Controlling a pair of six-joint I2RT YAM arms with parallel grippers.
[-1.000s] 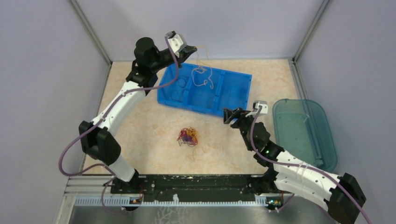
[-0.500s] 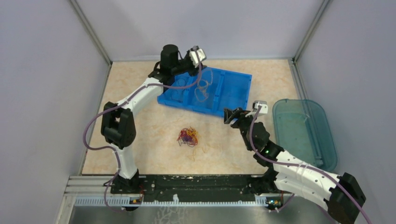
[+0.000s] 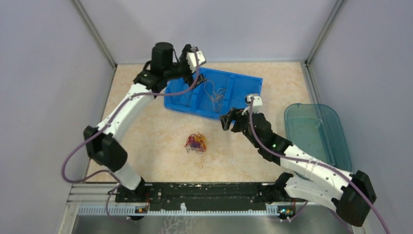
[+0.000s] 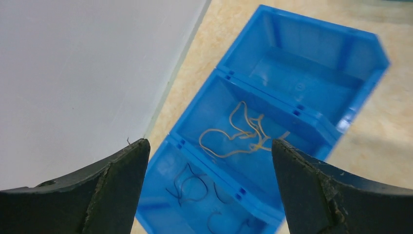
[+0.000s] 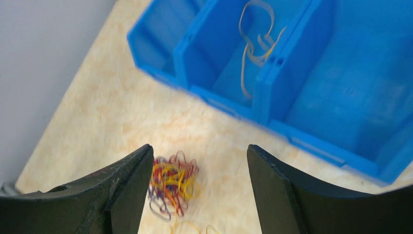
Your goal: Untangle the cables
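A small tangle of red, yellow and purple cables [image 3: 196, 143] lies on the table in front of the blue bin [image 3: 246, 83]. Loose yellow cables [image 4: 241, 131] lie in the bin's middle compartment, and dark ones [image 4: 195, 187] lie in its left compartment. My left gripper [image 3: 191, 62] hangs above the bin's far left corner, open and empty [image 4: 208, 144]. My right gripper [image 3: 230, 123] hovers by the bin's near edge, right of the tangle. It is open with nothing between its fingers [image 5: 199, 147]. The tangle [image 5: 170, 183] shows beside its left finger.
A teal translucent tub [image 3: 316, 139] stands at the right of the table. The bin's right compartment [image 5: 350, 73] holds nothing. A few loose yellow strands [image 3: 209, 156] trail from the tangle. Grey walls close in the left, the back and the right.
My left gripper has opened; the yellow strand that hung from it now lies in the bin's middle compartment. My right arm has swung left towards the tangle.
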